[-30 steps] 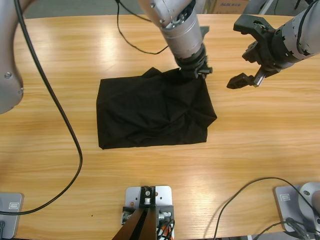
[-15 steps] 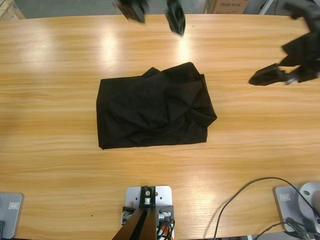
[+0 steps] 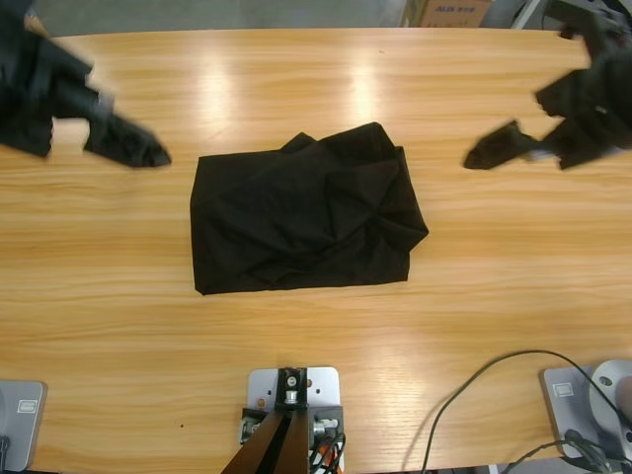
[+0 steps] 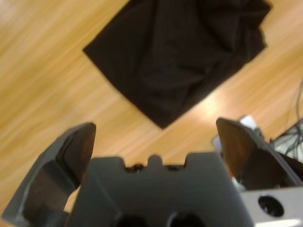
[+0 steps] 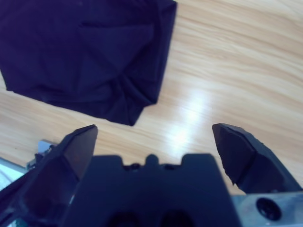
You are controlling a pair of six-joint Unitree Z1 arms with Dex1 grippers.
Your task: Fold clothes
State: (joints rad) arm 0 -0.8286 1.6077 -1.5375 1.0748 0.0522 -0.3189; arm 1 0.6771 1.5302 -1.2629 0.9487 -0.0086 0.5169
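One arm has swung from the top edge to the upper left; its left claw [image 3: 118, 138] hangs released, as does the right claw [image 3: 513, 148]. The folded black shirt [image 3: 301, 212] lies mid-desk [image 3: 316, 336], still rumpled, and both stand clear.

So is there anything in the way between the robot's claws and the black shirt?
No, nothing visible. The left claw and right claw both hang open on either side of the black shirt, with only bare wooden table between them and the fabric.
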